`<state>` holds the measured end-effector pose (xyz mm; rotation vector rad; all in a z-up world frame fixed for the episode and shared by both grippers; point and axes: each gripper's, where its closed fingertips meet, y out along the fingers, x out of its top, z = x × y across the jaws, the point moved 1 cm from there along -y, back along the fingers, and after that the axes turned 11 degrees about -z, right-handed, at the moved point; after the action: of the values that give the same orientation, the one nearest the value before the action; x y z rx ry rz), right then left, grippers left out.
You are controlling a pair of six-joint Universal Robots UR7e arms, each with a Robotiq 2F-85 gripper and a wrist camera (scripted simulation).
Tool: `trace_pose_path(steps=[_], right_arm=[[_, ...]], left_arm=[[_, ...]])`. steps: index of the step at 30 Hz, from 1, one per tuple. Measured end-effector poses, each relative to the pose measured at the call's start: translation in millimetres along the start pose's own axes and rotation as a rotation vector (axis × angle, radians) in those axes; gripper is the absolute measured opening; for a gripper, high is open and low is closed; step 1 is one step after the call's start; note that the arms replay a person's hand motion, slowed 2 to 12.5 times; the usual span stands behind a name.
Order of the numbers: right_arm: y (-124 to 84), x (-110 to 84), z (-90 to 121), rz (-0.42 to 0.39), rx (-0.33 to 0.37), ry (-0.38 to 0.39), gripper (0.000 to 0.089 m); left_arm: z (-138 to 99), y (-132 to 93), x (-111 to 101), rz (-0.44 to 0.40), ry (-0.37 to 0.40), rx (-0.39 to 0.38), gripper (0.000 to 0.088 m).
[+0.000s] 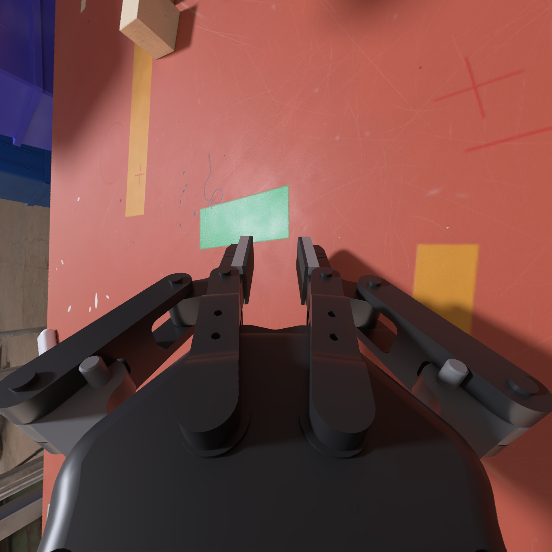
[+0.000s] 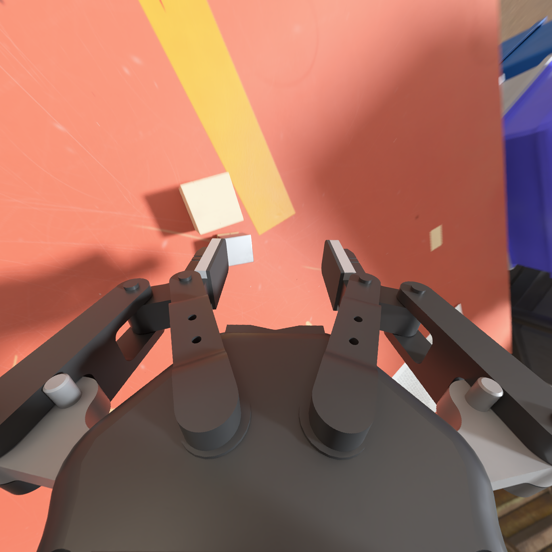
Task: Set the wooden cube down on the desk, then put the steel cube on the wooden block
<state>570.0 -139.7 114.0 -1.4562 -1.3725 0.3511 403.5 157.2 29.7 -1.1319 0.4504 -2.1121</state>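
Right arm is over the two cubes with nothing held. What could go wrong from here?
1. The steel cube sits off-centre, beside one of the right gripper's fingers rather than between them; descending now could clip it.
2. The wooden cube looks very close to the steel cube, so an outer finger might bump it.
3. The left gripper is open, holding nothing, over green tape; no visible conflict.

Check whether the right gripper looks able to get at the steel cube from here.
Probably yes. The right gripper is open and empty, and the steel cube sits just past its left fingertip. Only the wooden cube beside it crowds the approach.
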Motion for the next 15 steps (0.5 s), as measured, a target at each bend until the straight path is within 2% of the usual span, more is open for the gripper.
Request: trace_pose_path(steps=[3,7,11,15], right_arm=[[-21,28.6,3,-0.089,-0.037,-0.050,0.0562],[-44,67.8,22,-0.193,-0.035,-0.140,0.0556],[-56,105.0,55,-0.282,0.028,-0.238,0.0548],[-55,134.2,95,-0.329,0.111,-0.345,0.0503]], left_arm=[[0,0,0,0.000,0.000,0.000,0.0263],[1,1,0,0.001,0.002,0.002,0.0261],[1,1,0,0.002,0.003,0.003,0.0261],[1,1,0,0.004,0.005,0.005,0.0262]])
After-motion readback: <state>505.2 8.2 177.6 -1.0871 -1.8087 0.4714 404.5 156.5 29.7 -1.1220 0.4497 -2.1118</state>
